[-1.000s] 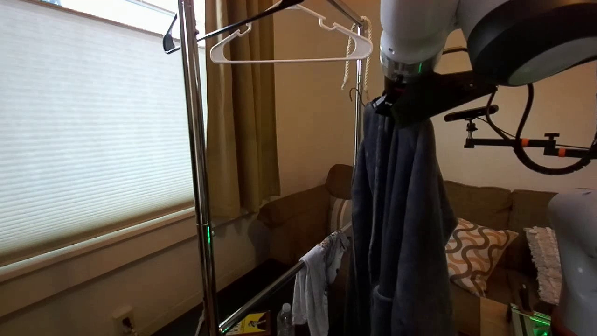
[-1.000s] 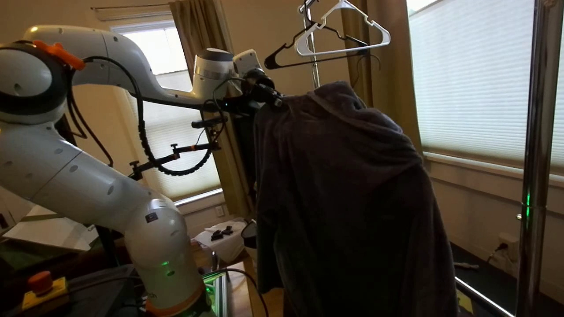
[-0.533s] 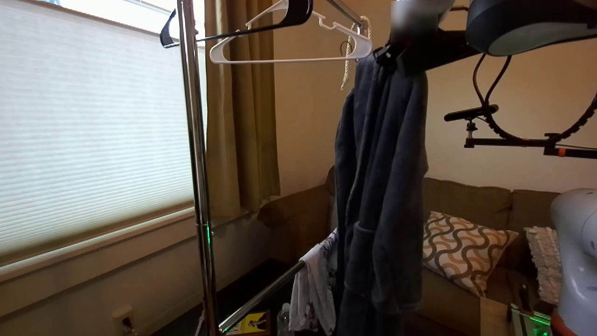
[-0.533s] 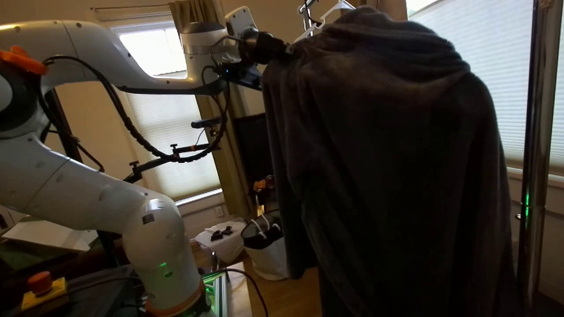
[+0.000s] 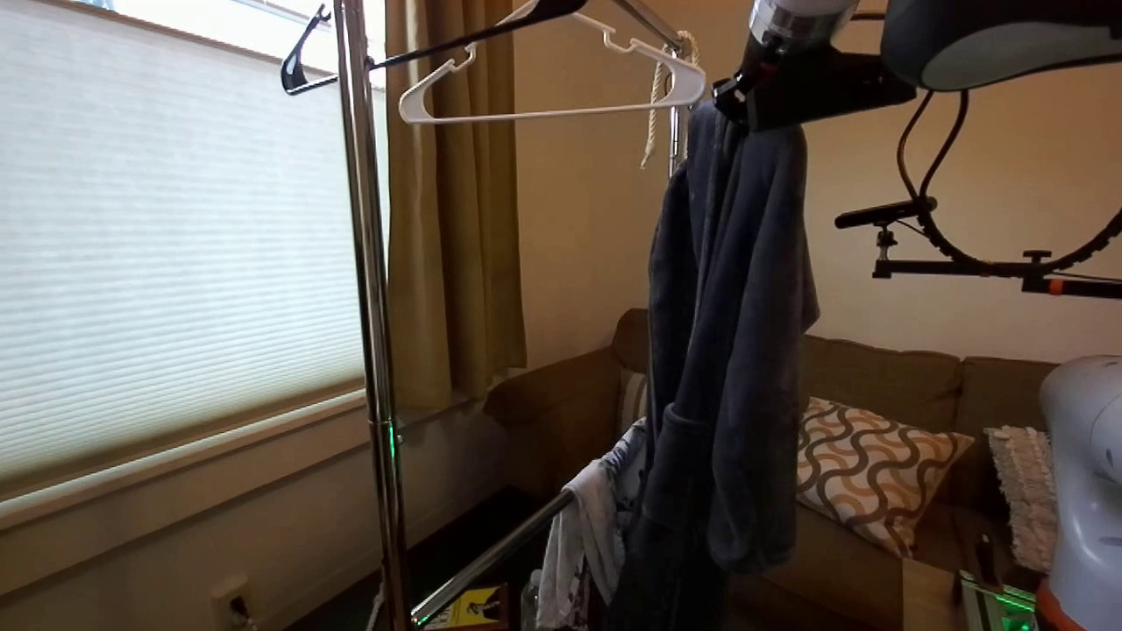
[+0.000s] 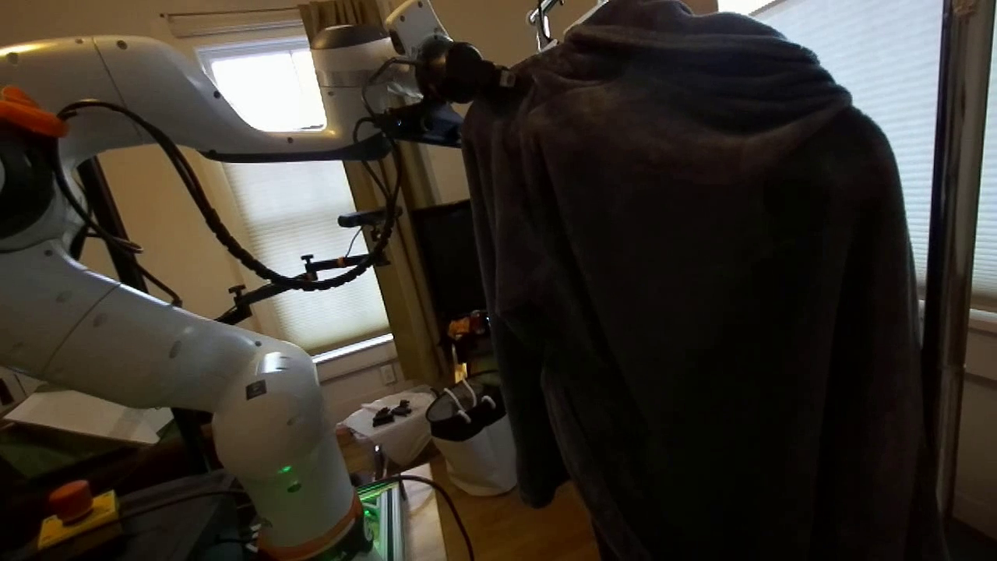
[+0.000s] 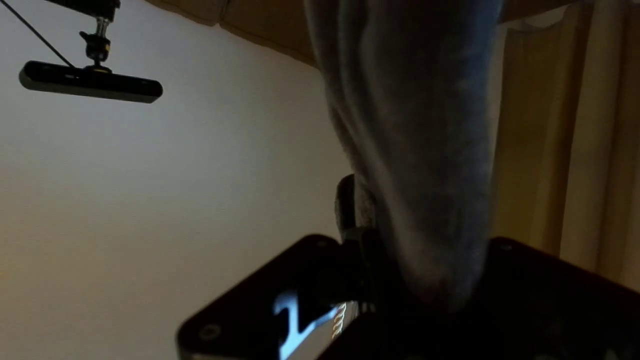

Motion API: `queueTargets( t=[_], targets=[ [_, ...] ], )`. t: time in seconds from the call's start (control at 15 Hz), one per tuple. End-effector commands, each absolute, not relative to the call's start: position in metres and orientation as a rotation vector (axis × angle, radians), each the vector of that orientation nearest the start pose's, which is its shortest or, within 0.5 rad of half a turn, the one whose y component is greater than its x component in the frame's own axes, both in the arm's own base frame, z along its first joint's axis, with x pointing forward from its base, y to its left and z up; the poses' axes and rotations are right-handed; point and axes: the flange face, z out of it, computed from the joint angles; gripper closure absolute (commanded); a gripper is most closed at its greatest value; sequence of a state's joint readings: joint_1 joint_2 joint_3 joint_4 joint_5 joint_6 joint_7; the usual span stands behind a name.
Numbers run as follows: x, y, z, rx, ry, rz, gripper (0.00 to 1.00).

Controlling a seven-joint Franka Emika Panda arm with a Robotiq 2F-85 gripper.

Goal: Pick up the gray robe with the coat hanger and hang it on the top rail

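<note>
OK, gripper [image 5: 734,102] is pinching the gray robe [image 5: 741,307] at one shoulder; cloth runs between the jaws at lower centre of the wrist view. Can't tell whether the coat hanger is in the pinch too. Robe hangs long in both exterior views, right of centre; in an exterior view its upper end [image 6: 693,47] runs into the top edge. Hook not visible, so no read on its angle.

My call: carry mostly done, hooking not. Target is the top rail [image 5: 647,21], top centre, up and left of the jaws in frame.

To do it well: lift until the hook should clear the rail, then come across slowly. One-shoulder hold will probably let the far side sag, so level it first. Stay off the white hanger [image 5: 552,114], right end just beside the robe in frame, and the black hanger [image 5: 456,41] at upper left. Lower till the rail takes the weight, only then spread the jaws and back out straight.
</note>
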State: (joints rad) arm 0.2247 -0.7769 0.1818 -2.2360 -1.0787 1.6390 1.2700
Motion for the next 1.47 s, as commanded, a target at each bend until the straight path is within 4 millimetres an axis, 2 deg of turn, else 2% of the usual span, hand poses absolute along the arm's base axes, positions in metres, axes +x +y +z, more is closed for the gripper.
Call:
queueTargets(
  t=[0.0, 0.13, 0.4, 0.53, 0.6, 0.67, 0.73, 0.93, 1.2, 1.4],
  targets=[
    [0.292, 0.08, 0.743, 1.902, -0.92, 1.389, 0.98],
    [0.284, 0.075, 0.766, 1.902, -0.87, 1.479, 0.98],
    [0.28, 0.065, 0.806, 1.97, -0.707, 1.617, 0.98],
    [0.272, 0.047, 0.831, 1.966, -0.722, 1.672, 0.98],
    [0.288, 0.059, 0.798, 2.021, -0.757, 1.57, 0.93],
    [0.286, 0.052, 0.808, 2.018, -0.754, 1.59, 0.93],
    [0.284, 0.048, 0.814, 2.015, -0.755, 1.599, 0.98],
    [0.284, 0.036, 0.808, 2.067, -0.794, 1.594, 0.98],
    [0.287, 0.008, 0.811, 2.13, -0.798, 1.629, 0.98],
    [0.273, 0.002, 0.818, 2.122, -0.729, 1.707, 0.98]
  ],
)
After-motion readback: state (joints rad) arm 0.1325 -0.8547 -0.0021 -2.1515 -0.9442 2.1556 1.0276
